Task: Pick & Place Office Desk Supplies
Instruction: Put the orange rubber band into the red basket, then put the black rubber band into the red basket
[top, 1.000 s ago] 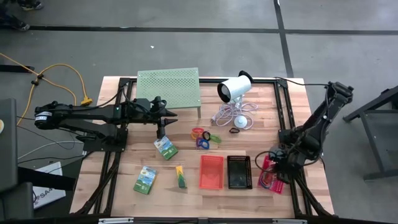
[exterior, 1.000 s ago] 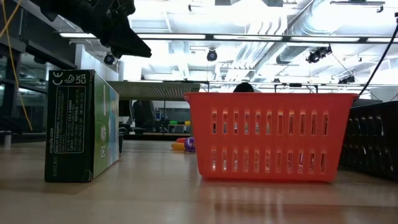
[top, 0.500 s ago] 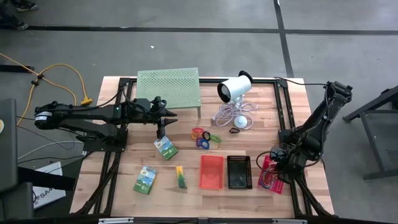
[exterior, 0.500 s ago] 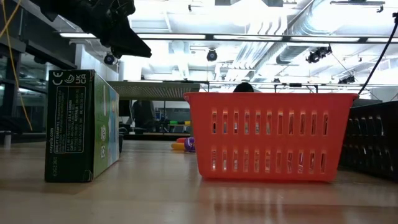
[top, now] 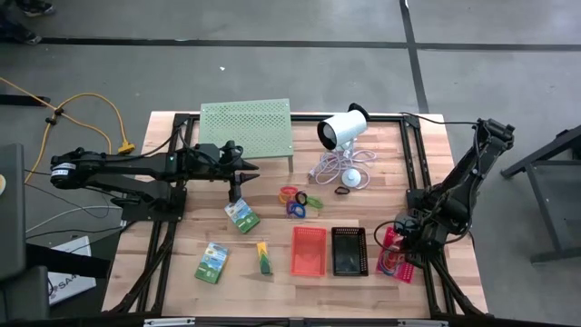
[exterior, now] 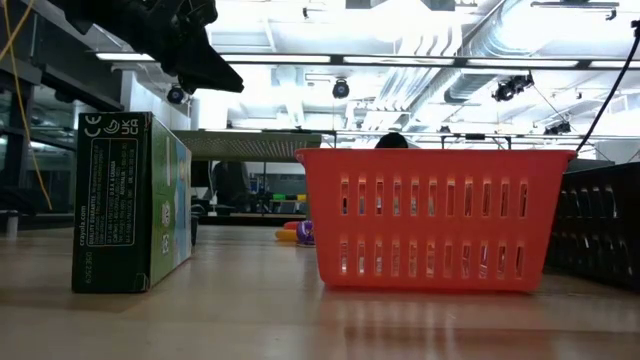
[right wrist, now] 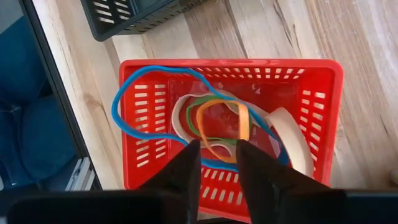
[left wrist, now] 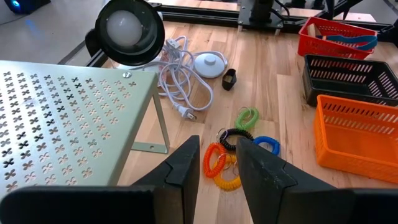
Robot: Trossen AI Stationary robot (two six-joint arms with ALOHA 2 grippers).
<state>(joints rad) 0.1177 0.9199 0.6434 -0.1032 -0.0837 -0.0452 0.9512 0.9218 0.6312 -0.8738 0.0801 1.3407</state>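
From above, the wooden tabletop (top: 363, 195) carries three mesh baskets in a row near its front edge: an orange-red basket (top: 308, 250), a black basket (top: 349, 251) just beside it, and a red basket (top: 391, 252) under the right claw (top: 400, 238). Three small green packs (top: 241, 214) lie toward the left front, and a cluster of coloured coil loops (top: 298, 198) sits near the middle, behind the baskets. The left claw (top: 238, 186) hangs above the tabletop beside the pale-green perforated stand (top: 245, 125), with a white cylinder device (top: 342, 128) and its cable farther right. At table height, one green pack (exterior: 133, 202) standing on edge and the orange-red basket (exterior: 433, 218) take up much of the picture, with the loops a small spot between them; bright ceiling lights and pipes of the room show behind. Through the left wrist view, the left claw (left wrist: 216, 163) has its fingers a little apart and grasping nothing, pointing toward the coil loops (left wrist: 239, 137) in orange, yellow, black, blue and green. Seen from the right wrist, the right claw (right wrist: 216, 162) stands slightly parted directly over the red basket (right wrist: 323, 118), holding nothing, and rubber bands (right wrist: 211, 124) in blue, white, green and orange lie loose inside it.
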